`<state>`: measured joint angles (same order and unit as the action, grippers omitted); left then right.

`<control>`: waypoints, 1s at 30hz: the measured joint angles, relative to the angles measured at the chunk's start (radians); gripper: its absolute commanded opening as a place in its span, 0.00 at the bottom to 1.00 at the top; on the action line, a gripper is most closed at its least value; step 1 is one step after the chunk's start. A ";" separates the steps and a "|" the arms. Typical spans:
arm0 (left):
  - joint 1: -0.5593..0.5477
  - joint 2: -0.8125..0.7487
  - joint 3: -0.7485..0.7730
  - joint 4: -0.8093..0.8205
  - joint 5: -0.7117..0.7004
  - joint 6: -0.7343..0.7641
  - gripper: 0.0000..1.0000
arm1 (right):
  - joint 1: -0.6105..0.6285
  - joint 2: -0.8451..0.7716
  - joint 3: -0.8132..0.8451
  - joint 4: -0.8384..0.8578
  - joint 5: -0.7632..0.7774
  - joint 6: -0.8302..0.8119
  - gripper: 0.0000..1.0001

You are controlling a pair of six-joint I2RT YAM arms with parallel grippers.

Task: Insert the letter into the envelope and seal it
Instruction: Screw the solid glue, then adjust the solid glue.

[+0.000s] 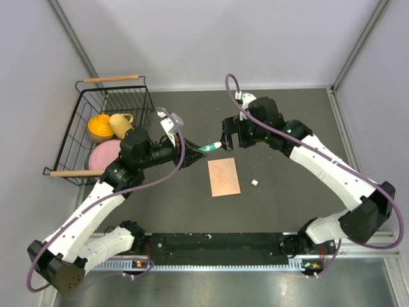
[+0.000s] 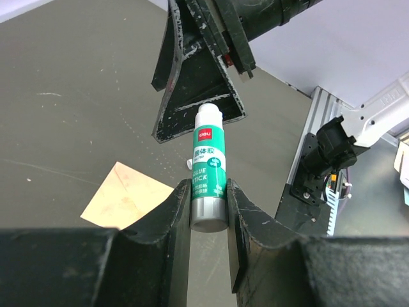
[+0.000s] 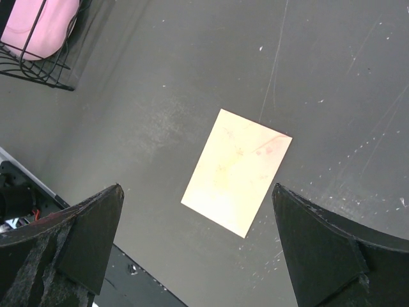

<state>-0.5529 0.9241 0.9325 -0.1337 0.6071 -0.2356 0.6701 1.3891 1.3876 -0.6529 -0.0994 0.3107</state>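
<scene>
Left gripper (image 2: 209,204) clamped on the base of a glue stick (image 2: 209,160), white tip at, perhaps touching, the wide-open right gripper (image 1: 229,137), envelope (image 1: 223,177) flat just below both, dark table (image 1: 273,157) showing round its edges, wire basket (image 1: 70,137) well outside the left gripper

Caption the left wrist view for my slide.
Left gripper holds a glue stick toward the open right gripper, envelope lying nearby.

I see my left arm (image 1: 96,208) and right arm (image 1: 326,167) built alike: white shells on the long links, black housings at the joints and bases. A purple cable (image 1: 181,148) loops along each one. Small green lights (image 1: 256,135) dot the right wrist housing. The fingers (image 3: 319,243) are black wedges, scuffed pale.
</scene>
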 measured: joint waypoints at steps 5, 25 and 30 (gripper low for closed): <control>-0.004 0.016 0.013 -0.018 -0.030 0.011 0.00 | 0.005 0.002 0.002 0.003 0.001 -0.022 0.99; -0.034 0.052 0.050 -0.035 -0.052 0.028 0.00 | 0.031 0.022 0.017 0.007 0.031 -0.041 0.99; -0.039 0.068 0.064 -0.042 -0.073 0.029 0.00 | 0.037 0.023 0.021 0.010 0.034 -0.041 0.99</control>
<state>-0.5915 0.9920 0.9970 -0.1757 0.5343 -0.2062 0.7067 1.4124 1.4090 -0.6434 -0.0654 0.2695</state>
